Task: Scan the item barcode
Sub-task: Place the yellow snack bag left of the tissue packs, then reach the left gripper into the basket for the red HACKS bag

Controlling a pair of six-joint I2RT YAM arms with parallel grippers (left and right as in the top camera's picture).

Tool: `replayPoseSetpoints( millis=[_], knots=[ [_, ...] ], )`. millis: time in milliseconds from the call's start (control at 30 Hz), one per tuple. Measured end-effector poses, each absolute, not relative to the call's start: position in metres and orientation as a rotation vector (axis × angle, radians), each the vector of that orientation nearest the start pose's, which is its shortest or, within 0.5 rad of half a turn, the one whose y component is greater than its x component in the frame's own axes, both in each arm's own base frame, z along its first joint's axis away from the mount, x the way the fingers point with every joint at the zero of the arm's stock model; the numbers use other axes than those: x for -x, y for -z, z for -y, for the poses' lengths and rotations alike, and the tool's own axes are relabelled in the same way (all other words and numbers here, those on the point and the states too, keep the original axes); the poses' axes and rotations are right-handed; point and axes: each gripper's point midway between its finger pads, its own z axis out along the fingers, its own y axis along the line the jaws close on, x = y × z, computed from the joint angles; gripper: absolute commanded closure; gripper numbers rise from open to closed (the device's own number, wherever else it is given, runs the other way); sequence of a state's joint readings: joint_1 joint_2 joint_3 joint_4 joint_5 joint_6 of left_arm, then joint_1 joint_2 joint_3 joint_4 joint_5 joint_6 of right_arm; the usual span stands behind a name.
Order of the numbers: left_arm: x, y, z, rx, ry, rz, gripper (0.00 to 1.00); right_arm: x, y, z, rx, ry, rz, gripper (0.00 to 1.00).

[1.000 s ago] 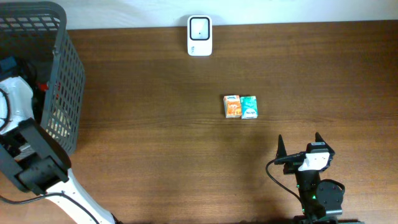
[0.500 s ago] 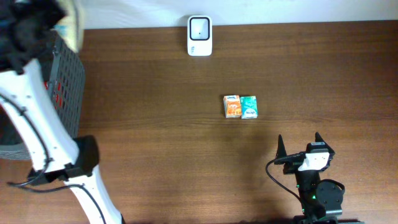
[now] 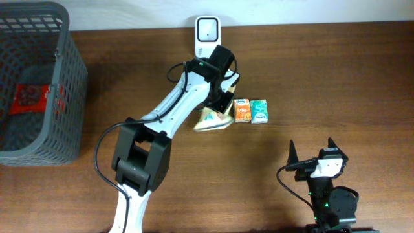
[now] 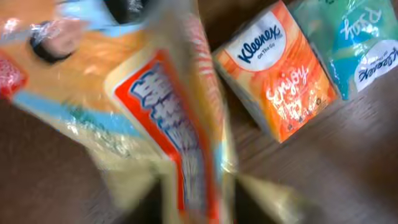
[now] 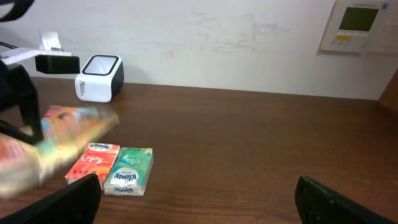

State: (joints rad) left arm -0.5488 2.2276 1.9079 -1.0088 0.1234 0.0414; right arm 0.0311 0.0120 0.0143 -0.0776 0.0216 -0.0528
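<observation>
Our left gripper (image 3: 222,98) is holding the crinkly yellow-and-orange plastic snack packet (image 3: 211,120), just beside the orange tissue pack (image 3: 241,110). Right gripper (image 3: 310,150) is idling wide open, empty. We are judging that the barcode needs facing the white box-shaped scanner (image 3: 207,37) squarely.

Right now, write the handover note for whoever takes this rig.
Left tool: holding the blurred snack packet, by the orange Kleenex pack.
Right tool: open, empty, parked at the near edge.
Barcode scanner at the far edge; teal tissue pack beside the Kleenex; red packet in the basket.
Done: no scan is shown. Left: probably scanning the basket items.
</observation>
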Motion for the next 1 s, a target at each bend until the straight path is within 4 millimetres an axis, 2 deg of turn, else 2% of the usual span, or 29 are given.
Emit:
replayPoseSetpoints(
  millis=[33, 100, 133, 167, 200, 233, 267, 300, 333, 367, 400, 467, 500, 567, 600, 667, 767, 800, 867, 900, 933, 967, 1000],
  knots=[
    [-0.411, -0.065, 0.275, -0.885, 0.260, -2.775, 0.00, -0.246, -0.159, -0.004, 0.052, 0.034, -1.645, 0.01],
    [-0.419, -0.083, 0.267, -0.877, 0.189, -2.770, 0.01, -0.246, -0.159, -0.004, 0.052, 0.035, -1.645, 0.02],
    [-0.428, -0.109, 0.260, -0.846, 0.157, -2.759, 0.01, -0.246, -0.159, -0.004, 0.053, 0.034, -1.645, 0.02],
    [-0.464, -0.171, 0.248, -0.725, 0.133, -2.625, 0.01, -0.246, -0.159, -0.004, 0.053, 0.035, -1.646, 0.02],
    [-0.483, -0.215, 0.225, -0.595, 0.092, -2.552, 0.01, -0.246, -0.159, -0.004, 0.053, 0.034, -1.646, 0.02],
    [-0.506, -0.268, 0.184, -0.371, 0.033, -2.453, 0.01, -0.246, -0.159, -0.004, 0.052, 0.034, -1.646, 0.02],
    [-0.519, -0.300, 0.145, -0.206, 0.006, -2.390, 0.01, -0.246, -0.159, -0.004, 0.053, 0.035, -1.646, 0.02],
    [-0.527, -0.329, 0.097, -0.017, -0.018, -2.328, 0.01, -0.246, -0.159, -0.004, 0.052, 0.034, -1.646, 0.02],
    [-0.533, -0.358, 0.024, 0.232, -0.061, -2.235, 0.01, -0.246, -0.159, -0.004, 0.053, 0.034, -1.646, 0.01],
    [-0.531, -0.364, -0.023, 0.369, -0.097, -2.203, 0.01, -0.246, -0.159, -0.004, 0.052, 0.034, -1.646, 0.02],
    [-0.521, -0.356, -0.076, 0.554, -0.125, -2.204, 0.01, -0.246, -0.159, -0.004, 0.053, 0.034, -1.646, 0.01],
    [-0.488, -0.351, -0.187, 0.945, -0.182, -2.098, 0.01, -0.246, -0.159, -0.004, 0.053, 0.035, -1.646, 0.01],
    [-0.477, -0.348, -0.214, 1.032, -0.199, -2.067, 0.01, -0.246, -0.159, -0.004, 0.053, 0.034, -1.646, 0.01],
    [-0.456, -0.330, -0.253, 1.207, -0.218, -2.037, 0.01, -0.246, -0.159, -0.004, 0.052, 0.034, -1.646, 0.01],
    [-0.455, -0.319, -0.262, 1.258, -0.219, -2.035, 0.01, -0.246, -0.159, -0.004, 0.052, 0.035, -1.646, 0.01],
    [-0.463, -0.253, -0.277, 1.363, -0.240, -2.136, 0.01, -0.246, -0.159, -0.004, 0.052, 0.034, -1.646, 0.02],
    [-0.474, -0.157, -0.280, 1.439, -0.274, -2.315, 0.01, -0.246, -0.159, -0.004, 0.053, 0.035, -1.646, 0.02],
    [-0.475, -0.138, -0.281, 1.453, -0.281, -2.350, 0.01, -0.246, -0.159, -0.004, 0.053, 0.035, -1.646, 0.01],
    [-0.476, -0.113, -0.281, 1.470, -0.291, -2.390, 0.01, -0.246, -0.159, -0.004, 0.053, 0.034, -1.646, 0.02],
    [-0.476, -0.088, -0.281, 1.486, -0.300, -2.432, 0.00, -0.246, -0.159, -0.004, 0.052, 0.034, -1.646, 0.02],
    [-0.476, -0.072, -0.281, 1.496, -0.306, -2.457, 0.08, -0.246, -0.159, -0.004, 0.053, 0.034, -1.646, 0.02],
    [-0.474, -0.066, -0.281, 1.501, -0.309, -2.470, 0.22, -0.246, -0.159, -0.004, 0.052, 0.034, -1.646, 0.02],
    [-0.470, -0.065, -0.279, 1.514, -0.313, -2.483, 0.24, -0.246, -0.159, -0.004, 0.052, 0.035, -1.646, 0.02]
  ],
)
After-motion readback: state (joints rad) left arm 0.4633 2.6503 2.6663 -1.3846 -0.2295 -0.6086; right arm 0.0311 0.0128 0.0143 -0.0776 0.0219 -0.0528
